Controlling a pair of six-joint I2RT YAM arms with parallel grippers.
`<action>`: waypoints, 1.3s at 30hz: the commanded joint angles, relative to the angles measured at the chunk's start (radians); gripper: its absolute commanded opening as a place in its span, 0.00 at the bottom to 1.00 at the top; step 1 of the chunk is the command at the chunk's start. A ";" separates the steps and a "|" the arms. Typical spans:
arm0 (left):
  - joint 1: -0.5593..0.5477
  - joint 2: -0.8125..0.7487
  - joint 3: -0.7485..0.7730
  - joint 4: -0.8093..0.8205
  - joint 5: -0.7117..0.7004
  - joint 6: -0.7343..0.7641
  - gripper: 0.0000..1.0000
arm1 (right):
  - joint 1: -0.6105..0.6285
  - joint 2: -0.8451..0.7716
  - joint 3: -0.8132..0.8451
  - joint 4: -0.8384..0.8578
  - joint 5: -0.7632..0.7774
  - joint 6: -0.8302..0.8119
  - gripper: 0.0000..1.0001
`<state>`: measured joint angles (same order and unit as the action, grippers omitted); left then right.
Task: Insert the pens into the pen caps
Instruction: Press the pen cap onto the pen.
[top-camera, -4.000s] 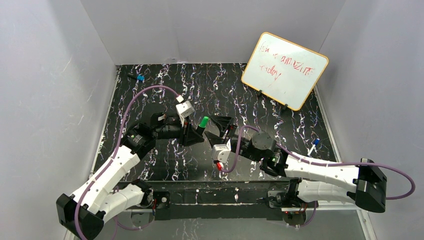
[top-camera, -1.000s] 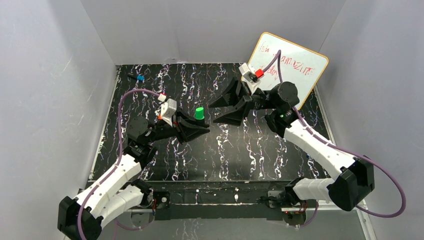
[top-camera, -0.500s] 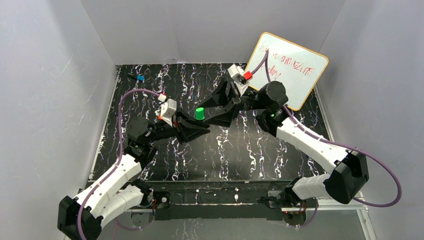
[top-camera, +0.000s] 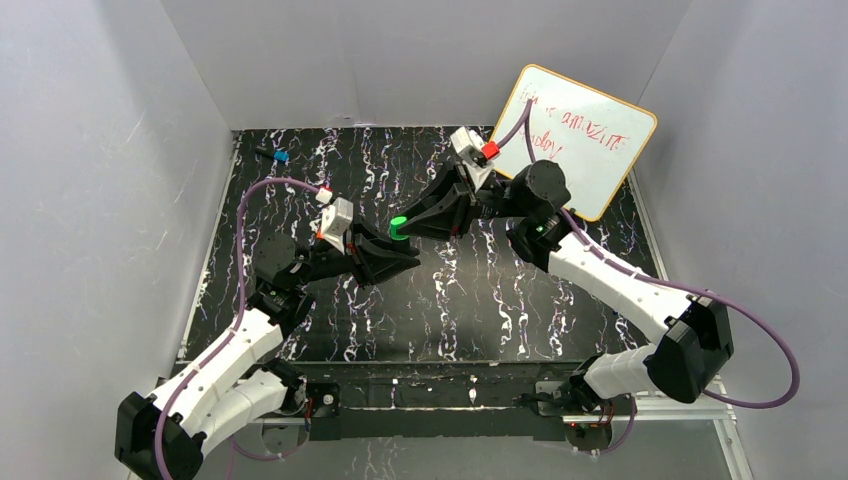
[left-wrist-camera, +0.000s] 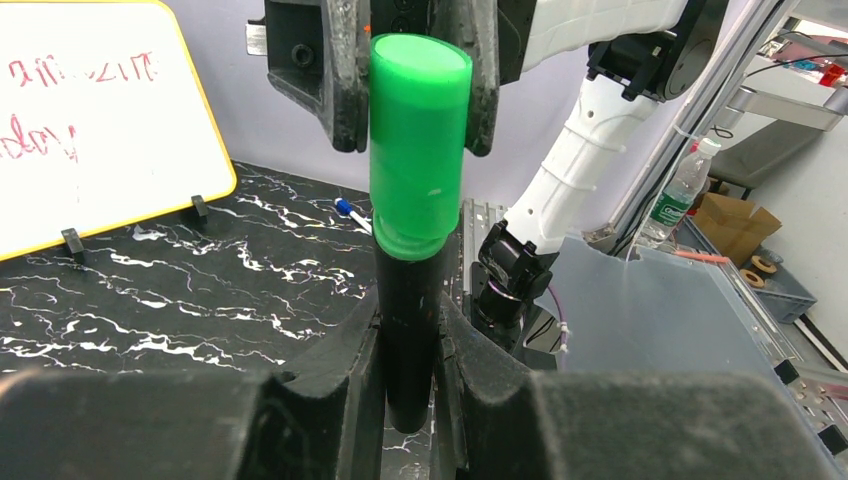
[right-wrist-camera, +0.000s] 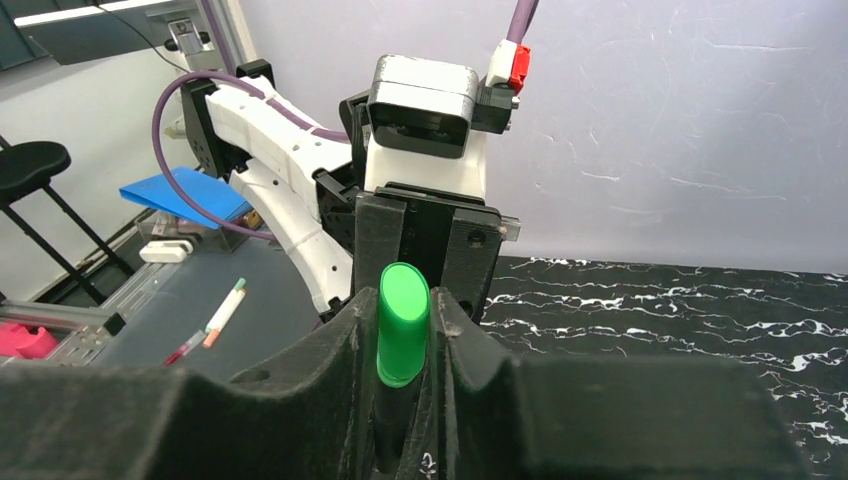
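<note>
A short, thick black marker (left-wrist-camera: 408, 290) is held upright in the left gripper (left-wrist-camera: 408, 335). The gripper's two black fingers are clamped on the lower barrel, above the middle of the black, white-veined tabletop (top-camera: 500, 300). A stubby green plastic cap (left-wrist-camera: 418, 150) is seated on the marker's upper end, with its flared rim meeting the barrel. The right gripper (right-wrist-camera: 403, 315) is placed opposite, on the far side, with its fingers set against the cap on both flanks. The cap appears to be pinched between them, though how firmly cannot be judged from these views.

The marker is judged to be light and stiff, with a smooth plastic barrel that could slide lengthwise under a push. It is best held low on the barrel, well clear of the cap, as it is now. The cap is judged to be hard, smooth and small. A square hold across its sides at mid-height is called for, so that it is not squeezed out of the pads. Any seating push is best kept along the marker's axis, since a skewed push could lever the barrel in the left fingers.

A small blue cap (top-camera: 281, 156) is seen near the far left corner. A slim white pen with a blue end (left-wrist-camera: 350, 212) lies on the tabletop to the right. A white dry-erase board with a yellow frame and red writing (top-camera: 570, 140) is propped at the far right.
</note>
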<state>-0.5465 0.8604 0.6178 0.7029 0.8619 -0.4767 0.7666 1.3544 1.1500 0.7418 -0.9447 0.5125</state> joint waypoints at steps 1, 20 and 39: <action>-0.004 -0.018 0.008 0.028 0.013 0.003 0.00 | 0.005 0.006 0.052 0.025 0.007 -0.017 0.28; -0.003 -0.070 0.105 -0.312 -0.219 0.203 0.00 | 0.040 -0.060 0.076 -0.346 0.155 -0.241 0.01; -0.003 -0.020 0.199 -0.241 -0.098 0.120 0.00 | 0.094 -0.084 -0.007 -0.406 0.229 -0.326 0.01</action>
<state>-0.5518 0.8364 0.7277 0.3500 0.7052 -0.3119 0.8425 1.2778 1.1797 0.3779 -0.6582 0.2062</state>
